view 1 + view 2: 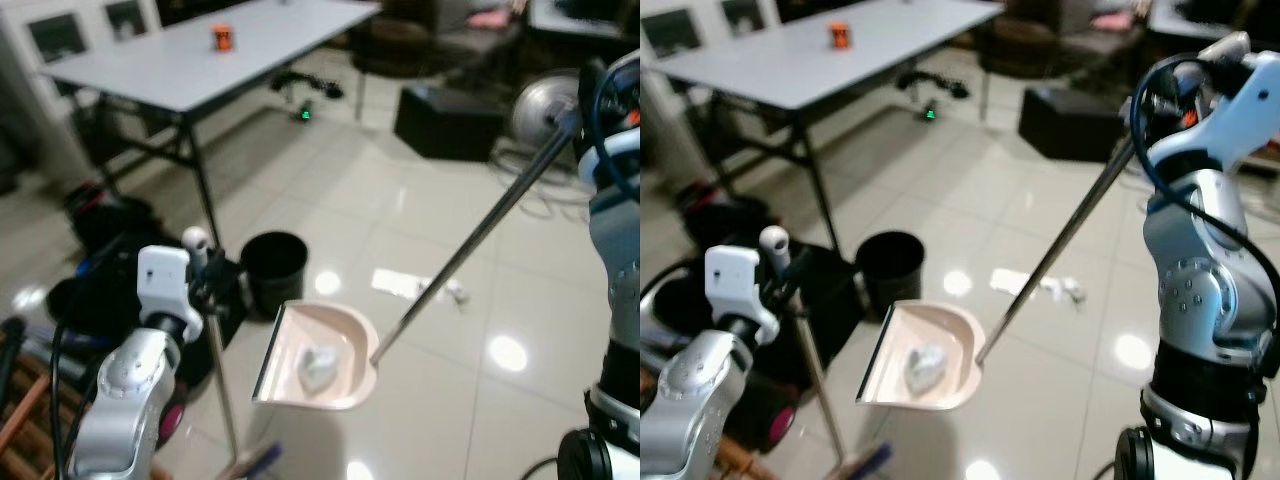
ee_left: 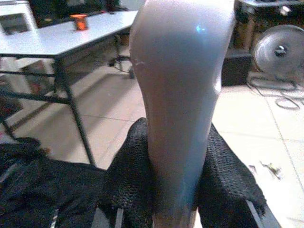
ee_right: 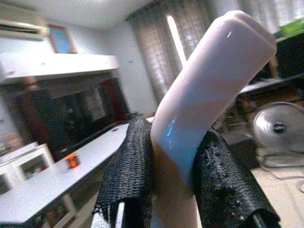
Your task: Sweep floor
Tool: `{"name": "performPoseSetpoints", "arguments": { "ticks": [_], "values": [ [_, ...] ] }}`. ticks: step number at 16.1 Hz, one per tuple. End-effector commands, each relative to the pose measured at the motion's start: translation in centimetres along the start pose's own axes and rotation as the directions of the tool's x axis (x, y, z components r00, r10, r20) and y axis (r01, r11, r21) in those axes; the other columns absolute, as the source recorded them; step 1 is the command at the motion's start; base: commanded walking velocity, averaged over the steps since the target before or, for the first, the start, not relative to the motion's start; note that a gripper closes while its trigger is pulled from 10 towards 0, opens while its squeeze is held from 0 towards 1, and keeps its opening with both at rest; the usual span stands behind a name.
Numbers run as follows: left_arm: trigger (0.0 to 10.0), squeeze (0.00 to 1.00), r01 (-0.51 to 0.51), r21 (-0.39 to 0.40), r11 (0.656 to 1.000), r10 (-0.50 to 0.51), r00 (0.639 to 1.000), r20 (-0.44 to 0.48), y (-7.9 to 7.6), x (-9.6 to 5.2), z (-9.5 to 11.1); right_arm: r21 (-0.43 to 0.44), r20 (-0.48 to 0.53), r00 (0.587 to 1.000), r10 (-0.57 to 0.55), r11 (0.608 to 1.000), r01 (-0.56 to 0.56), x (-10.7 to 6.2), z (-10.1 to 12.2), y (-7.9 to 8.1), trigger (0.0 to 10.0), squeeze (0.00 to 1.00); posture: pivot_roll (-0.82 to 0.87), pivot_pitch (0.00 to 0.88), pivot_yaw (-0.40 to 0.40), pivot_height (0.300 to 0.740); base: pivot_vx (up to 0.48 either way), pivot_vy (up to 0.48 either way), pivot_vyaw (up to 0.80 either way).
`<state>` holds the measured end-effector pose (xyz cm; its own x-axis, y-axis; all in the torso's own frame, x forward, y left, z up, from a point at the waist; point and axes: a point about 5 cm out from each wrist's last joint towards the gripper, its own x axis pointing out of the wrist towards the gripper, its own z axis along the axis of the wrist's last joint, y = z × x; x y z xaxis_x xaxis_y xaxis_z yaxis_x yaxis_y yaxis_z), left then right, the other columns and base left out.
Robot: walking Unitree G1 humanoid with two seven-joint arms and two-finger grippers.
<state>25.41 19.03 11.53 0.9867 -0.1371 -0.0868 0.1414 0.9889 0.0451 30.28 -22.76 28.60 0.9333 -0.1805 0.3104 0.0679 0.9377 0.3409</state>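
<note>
Pale pink plastic dustpan [image 1: 322, 357] hangs tilted above the glossy tiled floor [image 1: 430, 400], with a crumpled white scrap [image 1: 318, 366] lying in its scoop. Its long thin metal handle [image 1: 480, 235] runs up toward 2 o'clock into the right hand [image 3: 173, 190], whose black fingers [image 3: 128, 175] are pressed onto the pale pink grip [image 3: 209, 80]. Left hand [image 2: 173, 190] pinches a second pale grip [image 2: 183, 85]; below it a thin metal pole [image 1: 222, 380] drops to the broom head [image 1: 255, 462] at 7 o'clock of the dustpan. Black round bin [image 1: 273, 268] stands on the floor at 11 o'clock of the pan, near it. White paper litter [image 1: 415, 287] lies on the tiles at 1 o'clock. Long grey table [image 1: 200, 55] with a small orange object [image 1: 222, 38] stands well off at 11 o'clock. Black box [image 1: 448, 120] and round fan [image 1: 545, 105] lie far at 1 o'clock.
</note>
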Motion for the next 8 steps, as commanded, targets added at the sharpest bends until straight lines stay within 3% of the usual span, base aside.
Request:
{"name": "performPoseSetpoints", "arguments": {
  "ticks": [1, 8],
  "values": [
    [10.0, 0.0, 0.036, -0.002, 0.999, -0.036, 0.998, 0.05, -0.88, 0.11, 1.21, 0.001, 0.039, 0.999, -0.014, 1.0, 0.014, 0.01, 0.96, -0.26, 10.0, 0.0, 0.03, 0.0, 0.021, 0.74, 0.307, 0.0, 0.0],
    [10.0, 0.0, 0.038, -0.012, 0.999, -0.037, 0.998, 0.045, -1.05, -0.1, 1.07, -0.032, 0.034, 0.999, 0.018, 0.999, -0.017, -0.12, 1.2, 0.0, 10.0, 0.0, 0.02, 0.0, 0.019, 0.74, 0.329, 0.0, 0.0]
  ]
}}
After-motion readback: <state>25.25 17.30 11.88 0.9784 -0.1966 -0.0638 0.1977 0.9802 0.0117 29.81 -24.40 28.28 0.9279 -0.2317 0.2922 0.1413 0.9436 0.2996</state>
